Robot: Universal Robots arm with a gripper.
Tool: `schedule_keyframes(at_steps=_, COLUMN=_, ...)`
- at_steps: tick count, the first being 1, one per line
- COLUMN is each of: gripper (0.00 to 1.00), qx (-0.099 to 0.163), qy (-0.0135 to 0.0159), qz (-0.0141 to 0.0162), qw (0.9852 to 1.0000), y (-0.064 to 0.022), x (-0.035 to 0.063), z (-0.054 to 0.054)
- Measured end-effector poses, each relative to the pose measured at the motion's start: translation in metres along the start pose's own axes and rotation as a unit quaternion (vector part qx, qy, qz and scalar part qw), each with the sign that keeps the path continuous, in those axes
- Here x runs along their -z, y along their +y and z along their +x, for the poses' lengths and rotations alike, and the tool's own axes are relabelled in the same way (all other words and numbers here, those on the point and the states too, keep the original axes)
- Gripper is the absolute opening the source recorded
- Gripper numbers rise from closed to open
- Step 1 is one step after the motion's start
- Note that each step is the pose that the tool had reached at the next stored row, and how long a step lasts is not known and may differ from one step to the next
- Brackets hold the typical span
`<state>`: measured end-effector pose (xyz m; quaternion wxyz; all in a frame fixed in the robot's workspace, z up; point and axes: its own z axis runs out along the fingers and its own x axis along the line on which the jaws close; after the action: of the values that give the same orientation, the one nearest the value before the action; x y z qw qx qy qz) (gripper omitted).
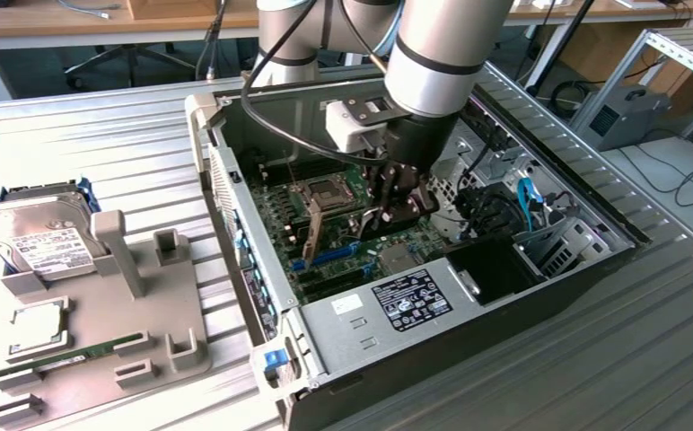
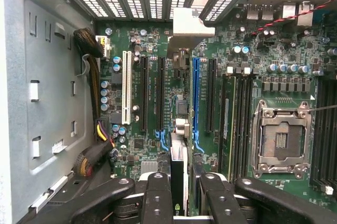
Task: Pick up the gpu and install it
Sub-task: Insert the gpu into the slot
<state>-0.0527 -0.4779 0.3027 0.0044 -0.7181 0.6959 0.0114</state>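
The black gripper [image 1: 397, 208] held the thin green-and-black gpu card [image 1: 385, 199] upright inside the open black computer case [image 1: 586, 269]. It stood over the green motherboard [image 1: 335, 247].

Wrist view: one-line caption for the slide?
Gripper holds the graphics card edge-on over the motherboard, between its black and blue slots.

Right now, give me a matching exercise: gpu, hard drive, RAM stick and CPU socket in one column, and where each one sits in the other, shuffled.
1. gpu
2. hard drive
3. RAM stick
4. CPU socket

A. lying in a slot of the grey holder
B. fixed on the motherboard
C. clamped in the tool
D. at the exterior view's left edge

Pairs: 1-C, 2-D, 3-A, 4-B
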Motion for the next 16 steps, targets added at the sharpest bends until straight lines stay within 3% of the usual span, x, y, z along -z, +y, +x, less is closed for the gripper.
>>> schedule_keyframes(at_steps=16, gripper=0.26, qx=0.000, qy=0.0000, qz=0.0000, qw=1.0000, y=0.0051, x=-0.0009, z=-0.0060)
